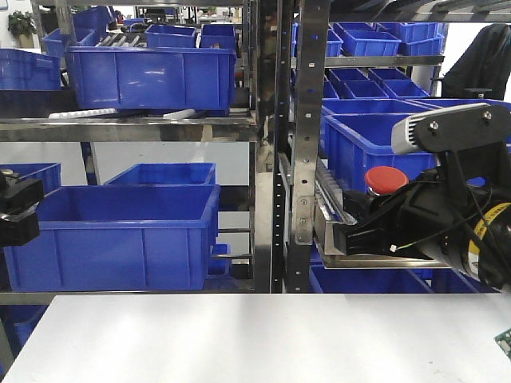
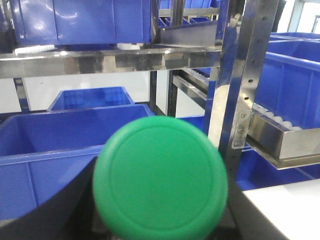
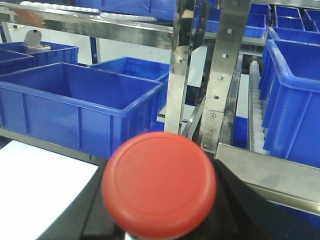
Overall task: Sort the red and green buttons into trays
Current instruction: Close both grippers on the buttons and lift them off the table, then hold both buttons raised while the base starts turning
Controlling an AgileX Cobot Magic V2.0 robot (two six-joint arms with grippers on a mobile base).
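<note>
Green button (image 2: 160,180) fills left wrist view, cap twd cam, gripped in left claw (image 1: 20,211), held up in front of blue crates (image 2: 50,145). Right claw (image 1: 374,209) clamps red button (image 3: 159,185) same way, just by steel rack (image 1: 303,159), white tabletop (image 1: 255,339) below.

a steel shelving rack (image 1: 303,120) is seen across the back, loaded on every level with deep blue crates (image 1: 152,76) — some are set beside a roller track (image 1: 329,190). a white tabletop (image 1: 255,339) is spread in front, and a pale wall (image 1: 176,152) is glimpsed behind.
</note>
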